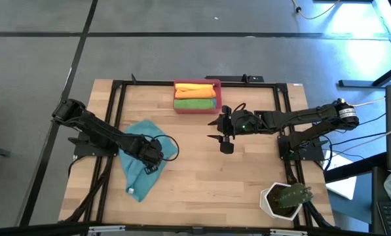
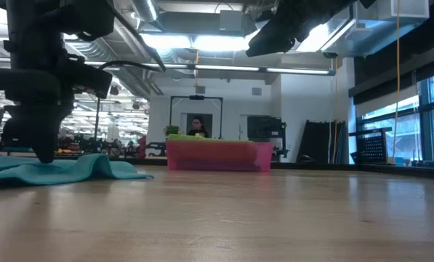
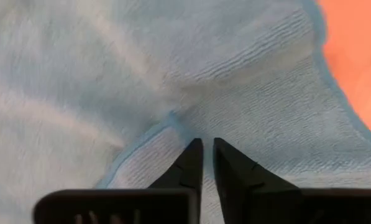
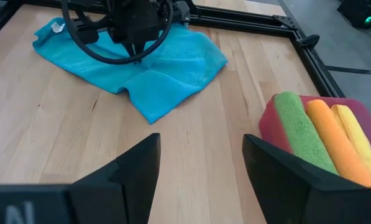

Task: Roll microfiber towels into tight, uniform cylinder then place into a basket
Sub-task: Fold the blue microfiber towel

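While the left tool (image 3: 202, 163) is pinched nearly shut on a fold of the teal towel (image 1: 137, 159), that cloth lies loose and unrolled on the tabletop (image 1: 202, 177), so its roll looks barely begun. Farther out, the right tool (image 1: 226, 139) hangs with fingers spread and empty above bare wood, near the basket (image 4: 269, 121). The basket at the far edge already holds three rolled towels: green (image 4: 300, 130), orange (image 4: 334, 140) and yellow (image 4: 359, 134).
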You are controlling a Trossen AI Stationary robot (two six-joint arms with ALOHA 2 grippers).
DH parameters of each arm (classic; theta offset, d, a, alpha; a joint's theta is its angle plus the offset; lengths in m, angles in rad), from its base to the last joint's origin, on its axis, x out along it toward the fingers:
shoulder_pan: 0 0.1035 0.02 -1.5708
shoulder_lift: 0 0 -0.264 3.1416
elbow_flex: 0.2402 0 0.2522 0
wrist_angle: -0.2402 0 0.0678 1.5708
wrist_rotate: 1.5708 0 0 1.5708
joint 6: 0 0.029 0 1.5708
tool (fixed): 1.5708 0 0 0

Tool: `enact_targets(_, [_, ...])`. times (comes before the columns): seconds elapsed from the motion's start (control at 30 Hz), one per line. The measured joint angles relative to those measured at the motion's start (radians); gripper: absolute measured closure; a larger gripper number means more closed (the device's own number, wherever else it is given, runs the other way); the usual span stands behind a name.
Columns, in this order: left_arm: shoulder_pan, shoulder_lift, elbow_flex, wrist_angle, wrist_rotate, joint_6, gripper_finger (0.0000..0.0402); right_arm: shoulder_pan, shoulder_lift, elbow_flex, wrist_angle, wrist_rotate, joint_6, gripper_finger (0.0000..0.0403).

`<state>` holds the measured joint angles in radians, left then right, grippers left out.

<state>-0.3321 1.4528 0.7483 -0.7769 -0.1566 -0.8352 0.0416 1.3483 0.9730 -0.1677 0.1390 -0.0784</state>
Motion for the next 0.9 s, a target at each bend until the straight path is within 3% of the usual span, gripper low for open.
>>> enact_targets(0.17, [0.002, 0.0, 0.0, 0.026, 0.005, 0.058, 0.0323, 0.0, 0.0, 0.0, 0.0, 0.0, 0.0, 0.0173])
enact_targets(0.47, [0.027, 0.0, 0.0, -0.033, -0.01, 0.021, 0.0224, 0.0, 0.0, 0.0, 0.0, 0.0, 0.001, 0.0173])
enact_targets(0.9, [0.027, 0.0, -0.077, -0.031, -0.024, -0.027, 0.0215, 0.0, 0.0, 0.0, 0.0, 0.0, 0.022, 0.0173])
